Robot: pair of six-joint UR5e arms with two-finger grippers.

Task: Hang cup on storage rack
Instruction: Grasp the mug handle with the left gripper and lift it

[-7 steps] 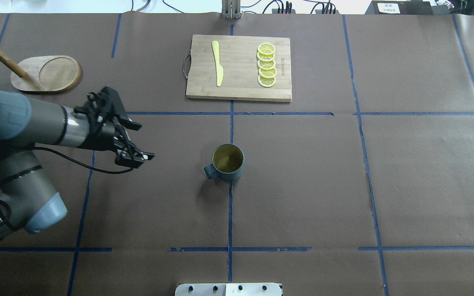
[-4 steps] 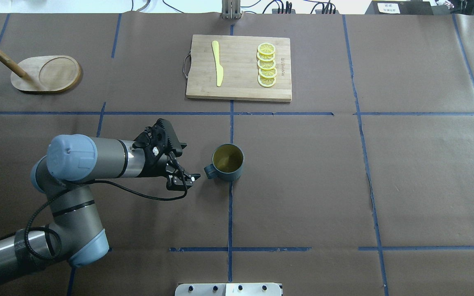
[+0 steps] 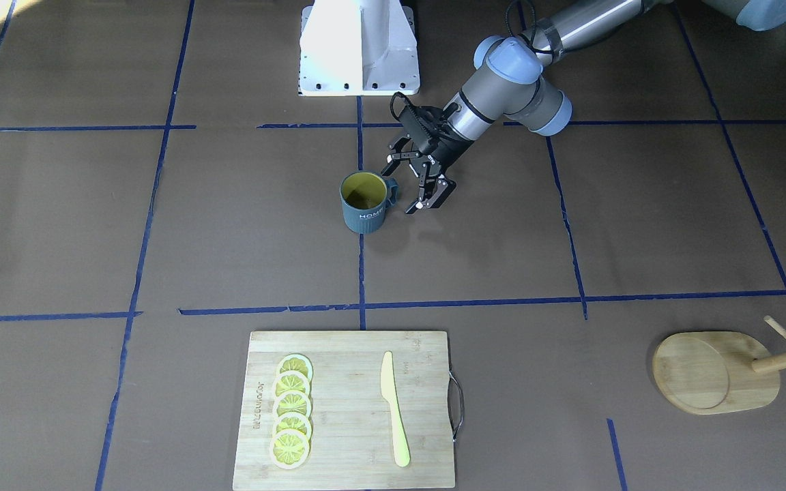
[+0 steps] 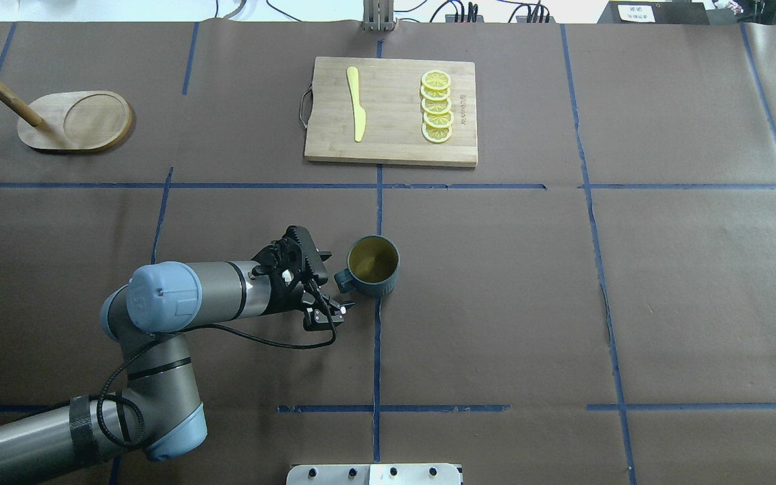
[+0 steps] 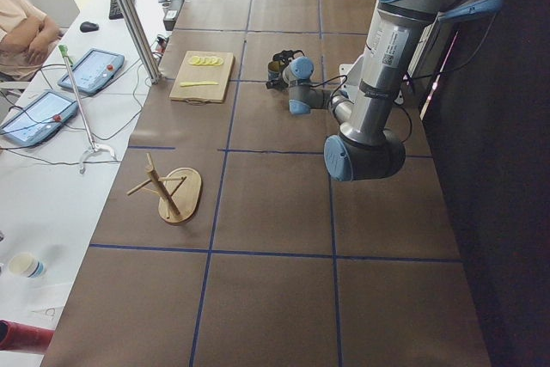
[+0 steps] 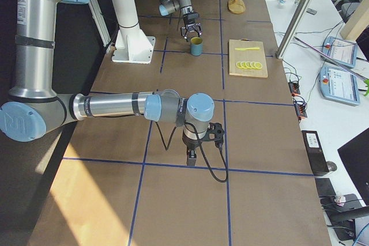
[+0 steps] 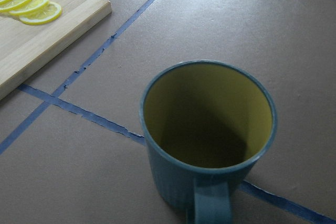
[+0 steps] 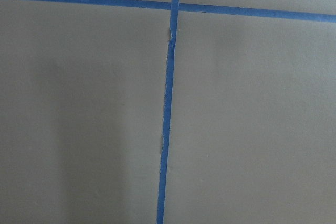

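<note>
The dark teal cup (image 4: 373, 267) stands upright at the table's middle, yellow inside, its handle turned toward my left arm. In the front-facing view the cup (image 3: 364, 201) shows white lettering. My left gripper (image 4: 336, 281) is open, low over the table, with one finger on each side of the handle and nothing gripped; the front-facing view shows this gripper (image 3: 403, 191) the same way. The left wrist view looks down into the cup (image 7: 210, 124). The wooden storage rack (image 4: 75, 121) stands at the far left. My right gripper (image 6: 193, 151) hangs over bare table; it is open.
A bamboo cutting board (image 4: 391, 111) with a yellow knife (image 4: 357, 104) and lemon slices (image 4: 436, 106) lies beyond the cup. The robot's base plate (image 4: 374, 473) is at the near edge. A person (image 5: 26, 23) sits off the table's far side.
My left arm has swung right and down from near the rack's side to the cup's handle. The gripper stays open. The cup has not moved.
</note>
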